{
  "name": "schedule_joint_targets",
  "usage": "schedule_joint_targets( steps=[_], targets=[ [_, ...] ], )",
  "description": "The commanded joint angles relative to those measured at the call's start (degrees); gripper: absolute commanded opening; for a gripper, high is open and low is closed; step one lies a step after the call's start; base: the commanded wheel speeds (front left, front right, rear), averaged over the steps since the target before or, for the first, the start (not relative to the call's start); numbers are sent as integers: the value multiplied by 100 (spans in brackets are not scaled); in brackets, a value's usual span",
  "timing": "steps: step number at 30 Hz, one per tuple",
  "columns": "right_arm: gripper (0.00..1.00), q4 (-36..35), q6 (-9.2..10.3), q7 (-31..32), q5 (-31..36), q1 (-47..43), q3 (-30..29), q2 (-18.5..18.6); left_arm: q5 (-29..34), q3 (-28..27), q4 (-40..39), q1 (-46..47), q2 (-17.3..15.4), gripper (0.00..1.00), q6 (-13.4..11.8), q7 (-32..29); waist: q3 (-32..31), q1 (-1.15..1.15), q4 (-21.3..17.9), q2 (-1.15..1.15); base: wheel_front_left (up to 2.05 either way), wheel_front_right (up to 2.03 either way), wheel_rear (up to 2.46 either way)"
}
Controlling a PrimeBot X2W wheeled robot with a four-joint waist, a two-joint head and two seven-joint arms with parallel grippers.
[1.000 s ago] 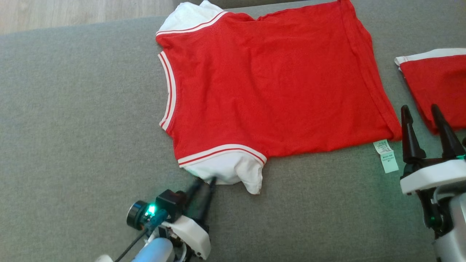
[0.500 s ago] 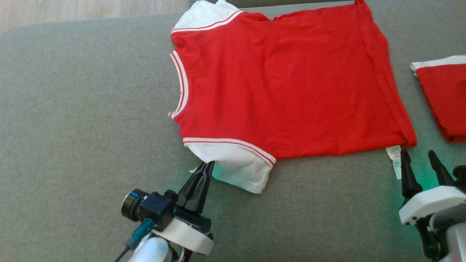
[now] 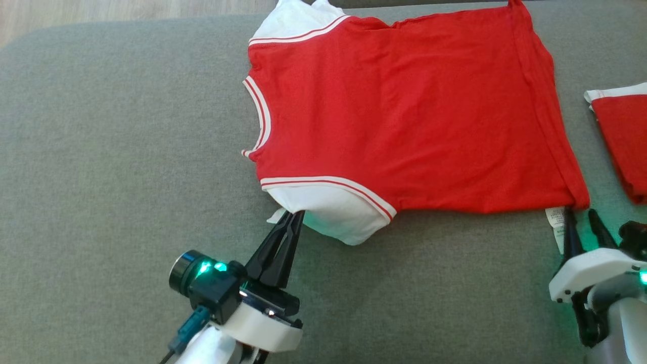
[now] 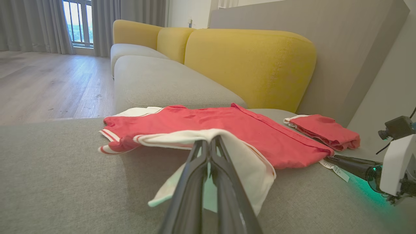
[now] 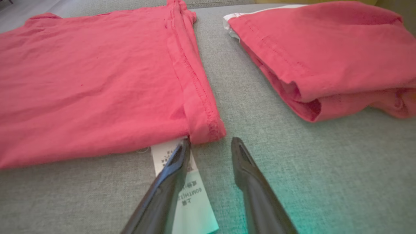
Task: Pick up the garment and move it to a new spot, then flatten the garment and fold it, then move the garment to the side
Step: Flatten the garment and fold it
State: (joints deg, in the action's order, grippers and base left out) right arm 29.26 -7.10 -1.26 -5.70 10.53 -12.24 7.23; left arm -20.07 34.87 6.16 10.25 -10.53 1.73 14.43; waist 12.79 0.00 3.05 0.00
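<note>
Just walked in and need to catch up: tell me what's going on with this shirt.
A two-armed robot is working on a red and white shirt spread flat on a grey sofa seat. Its left gripper is shut on the near white sleeve, holding its edge a little off the cushion. Its right gripper stands open at the near hem corner, one finger over the care label, gripping nothing yet. A second red garment lies folded to its right.

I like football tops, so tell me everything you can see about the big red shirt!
The red shirt lies spread flat on the grey cushion. It is soft-looking cloth with striped trim. The left gripper is shut on its near white sleeve. A white label sticks out at the hem corner, beside the open right gripper.
</note>
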Motion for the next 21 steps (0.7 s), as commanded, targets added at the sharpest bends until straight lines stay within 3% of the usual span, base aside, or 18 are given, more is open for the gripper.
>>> schedule_joint_targets(
  steps=[1, 3, 6, 11, 14, 17, 21],
  targets=[
    [45, -37, -39, -108, 74, 222, 68, 7, 39, -190, -244, 44, -99, 0, -37, 26, 0, 0, 4, 0, 0, 0, 0],
    [33, 63, -39, -148, 93, 289, 58, 20, 31, -183, -273, 38, -107, 0, -45, 22, 11, 0, 7, 0, 0, 0, 0],
    [0, 178, -39, -225, 132, 398, 26, 27, 20, -198, -314, 46, -140, 0, -57, 21, 36, 0, 11, 0, 0, 0, 0],
    [0, 182, -39, -434, 19, 449, -5, 131, -36, -363, -418, 61, -249, 0, -107, 30, -55, 0, 0, 0, 0, 0, 0],
    [0, -38, -39, -409, -398, 351, 28, 266, -183, -570, -538, 62, -349, 0, -97, 35, -229, 0, -34, 0, 0, 0, 0],
    [0, -553, -39, -224, -1097, 210, 150, 513, -505, -868, -754, 76, -483, 0, -4, 30, -459, 0, -104, 0, 0, 0, 0],
    [0, -1802, -39, 469, -2444, -7, 420, 913, -1139, -1266, -1193, 261, -685, 0, 212, -192, -782, 0, -223, 0, 0, 0, 0]
  ],
)
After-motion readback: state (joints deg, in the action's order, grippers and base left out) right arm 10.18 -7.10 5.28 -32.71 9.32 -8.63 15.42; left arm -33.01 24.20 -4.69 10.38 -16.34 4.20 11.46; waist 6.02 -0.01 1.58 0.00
